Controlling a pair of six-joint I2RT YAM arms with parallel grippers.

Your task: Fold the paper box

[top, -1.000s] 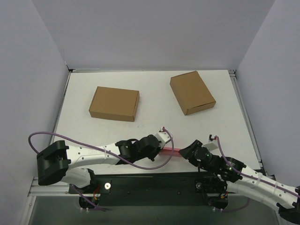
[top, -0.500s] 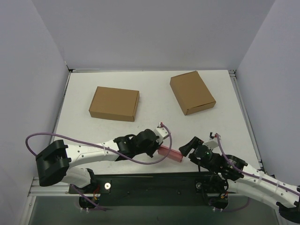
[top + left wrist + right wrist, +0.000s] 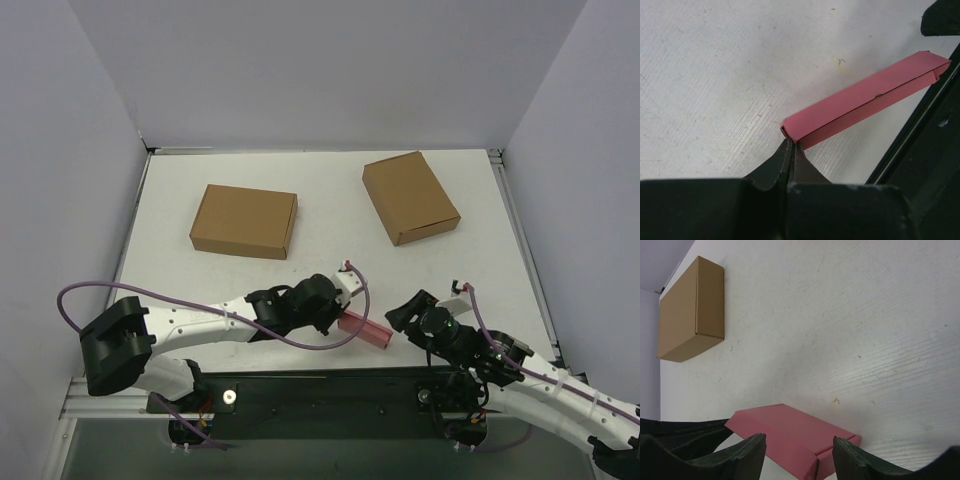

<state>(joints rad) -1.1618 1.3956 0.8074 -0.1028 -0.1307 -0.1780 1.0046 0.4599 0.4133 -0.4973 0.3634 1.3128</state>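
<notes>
Evidently the left gripper (image 3: pixel 790 146) clamps one end of the paper box (image 3: pixel 865 97), probably to steady it; the right gripper (image 3: pixel 799 446) hovers, jaws apart, at the other end.

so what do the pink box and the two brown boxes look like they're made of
Pink box: thin card or stiff paper by the look, matte, with sharp creases and a thin folded flap edge at its end. Left-hand brown box and right-hand brown box: probably cardboard, plain matte brown with crisp square edges; whether it is corrugated is too small to tell.
</notes>
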